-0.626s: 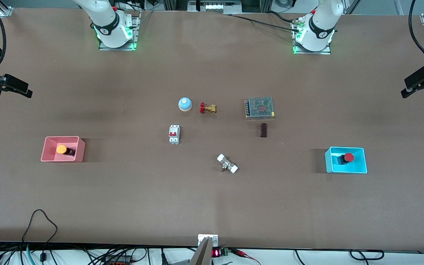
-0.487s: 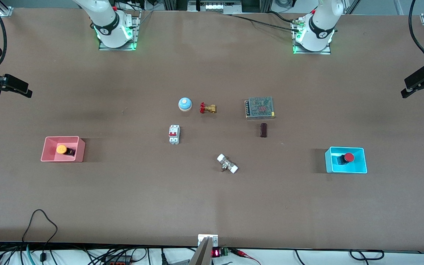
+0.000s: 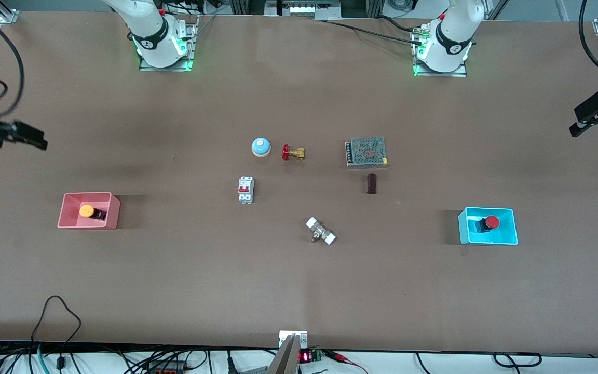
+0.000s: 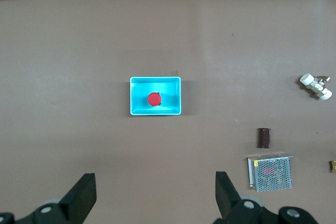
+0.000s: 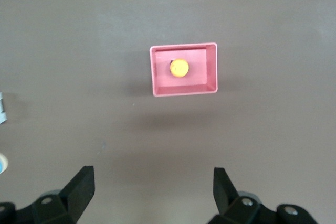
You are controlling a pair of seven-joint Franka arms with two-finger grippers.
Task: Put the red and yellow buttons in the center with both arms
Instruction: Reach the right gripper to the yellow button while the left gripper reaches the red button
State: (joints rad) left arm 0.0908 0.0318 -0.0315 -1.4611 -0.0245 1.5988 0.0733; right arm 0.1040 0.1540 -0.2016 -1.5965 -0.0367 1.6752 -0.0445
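Brown table [image 3: 299, 291], pincers edge-cropped, spread wide

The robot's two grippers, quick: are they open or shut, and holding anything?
Left gripper: open, holding nothing, high above the blue bin with the red button.
Right gripper: open, holding nothing, above the pink bin with the yellow button.

Both arms rise from their bases at the table's edge and swing out high over its two ends. The left hand [image 4: 152, 198] hangs up in the air over the table's left-arm end, its two black fingers [image 4: 81, 195] spread wide apart with nothing between them. The right hand [image 5: 152, 192] is likewise raised over the right-arm end, fingers [image 5: 223, 184] parted wide and empty, pointing down at the table.
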